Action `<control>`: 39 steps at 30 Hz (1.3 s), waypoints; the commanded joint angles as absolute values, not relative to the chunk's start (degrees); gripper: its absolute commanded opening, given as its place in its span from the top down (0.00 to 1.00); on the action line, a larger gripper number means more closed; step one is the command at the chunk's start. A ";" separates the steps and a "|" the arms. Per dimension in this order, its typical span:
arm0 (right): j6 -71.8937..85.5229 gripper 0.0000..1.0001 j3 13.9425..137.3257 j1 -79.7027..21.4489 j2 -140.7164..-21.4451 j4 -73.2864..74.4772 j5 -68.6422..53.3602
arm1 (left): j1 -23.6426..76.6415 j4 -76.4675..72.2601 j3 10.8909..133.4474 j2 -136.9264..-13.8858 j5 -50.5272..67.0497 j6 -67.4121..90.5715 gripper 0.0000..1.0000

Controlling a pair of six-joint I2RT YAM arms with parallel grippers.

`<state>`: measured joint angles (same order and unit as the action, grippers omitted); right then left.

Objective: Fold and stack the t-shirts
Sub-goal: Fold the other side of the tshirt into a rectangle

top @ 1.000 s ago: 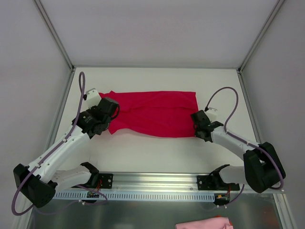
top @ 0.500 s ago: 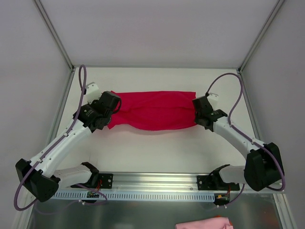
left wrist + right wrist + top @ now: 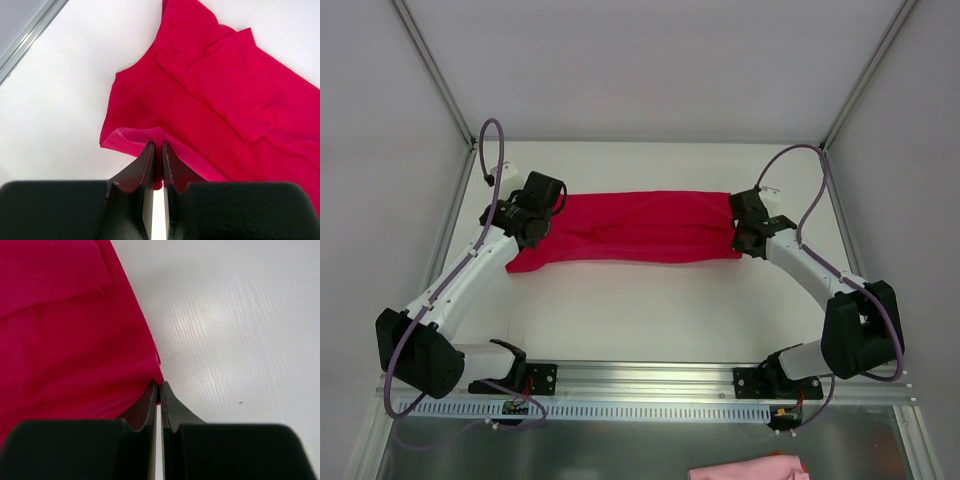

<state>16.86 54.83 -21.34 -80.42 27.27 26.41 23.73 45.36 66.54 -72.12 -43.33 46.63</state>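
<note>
The crimson t-shirt (image 3: 640, 228) is seen stretched out as a long band across the far half of the white table (image 3: 650, 310), one layer doubled over another. At its left end the left gripper (image 3: 156, 150) is clamped on it: the jaws are drawn nearly together, and a raised lip of the red edge is pinched between the tips. Beyond them the cloth is spread on the table, creased. At the opposite end the right gripper (image 3: 158, 388) is closed down tight on the shirt's right border, with only thin cloth held between the tips; bare table is seen just to the right of them. The shirt is spanned between both arms, well apart from the metal rail (image 3: 650, 380) at the near edge. A pink cloth (image 3: 748, 468) is glimpsed below that rail, cut off by the frame
</note>
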 commanded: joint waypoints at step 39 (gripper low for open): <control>9.49 0.98 83.14 -17.05 -108.98 30.67 24.87 | 12.04 37.35 80.07 -97.55 -34.90 37.35 1.00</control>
